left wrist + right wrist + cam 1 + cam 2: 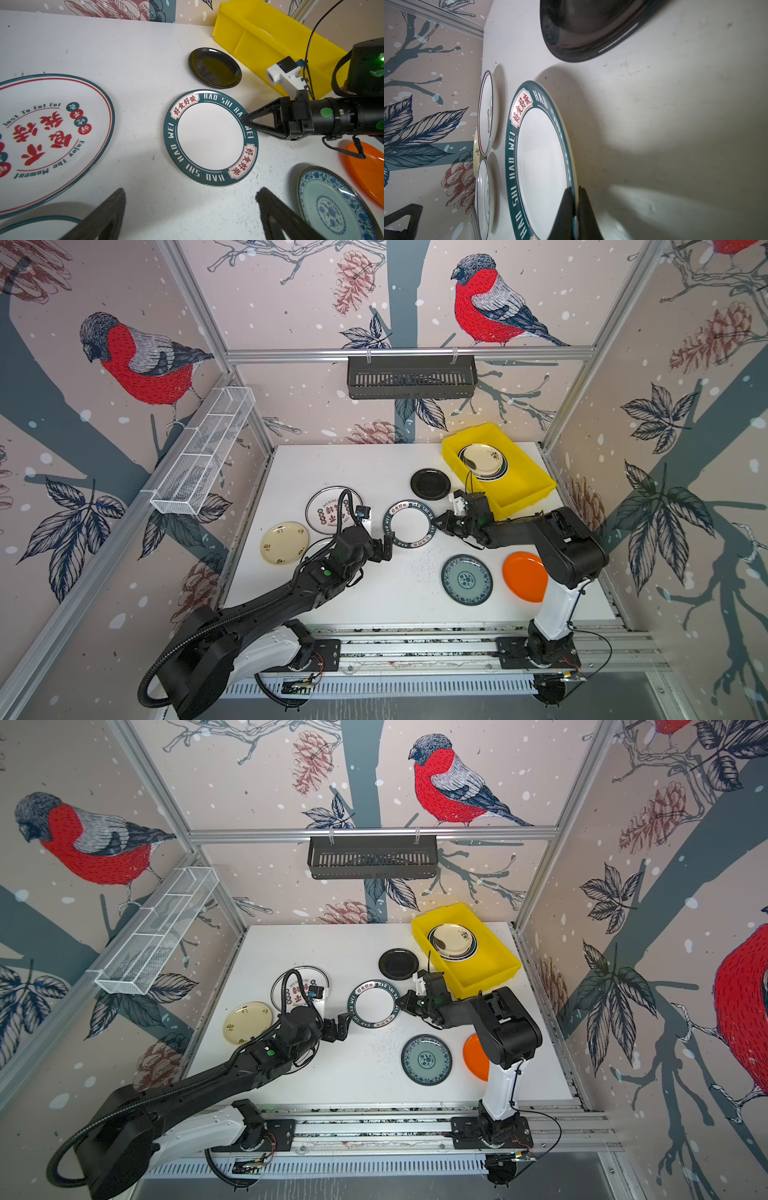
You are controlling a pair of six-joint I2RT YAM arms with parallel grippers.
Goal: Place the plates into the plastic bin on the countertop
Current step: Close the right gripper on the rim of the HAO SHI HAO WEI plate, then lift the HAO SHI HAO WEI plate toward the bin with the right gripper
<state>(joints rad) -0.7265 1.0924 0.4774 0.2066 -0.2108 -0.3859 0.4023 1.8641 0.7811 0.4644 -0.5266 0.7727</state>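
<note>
A white plate with a dark green lettered rim (409,529) (209,135) lies mid-countertop (353,464). My right gripper (436,526) (575,190) is shut on its right rim, one finger above and one below. At the plate's left edge my left gripper (386,546) (191,192) stands open and holds nothing. The yellow plastic bin (523,485) (490,961) at the back right holds stacked plates (484,460), a cream one on top. Loose plates: black (430,484), large white with red characters (322,510), cream (284,543), teal-patterned (466,579), orange (524,576).
A black slatted basket (411,377) hangs on the back rail and a white wire basket (203,452) on the left rail. Another white plate (37,226) lies partly under my left arm. My right arm covers part of the orange plate.
</note>
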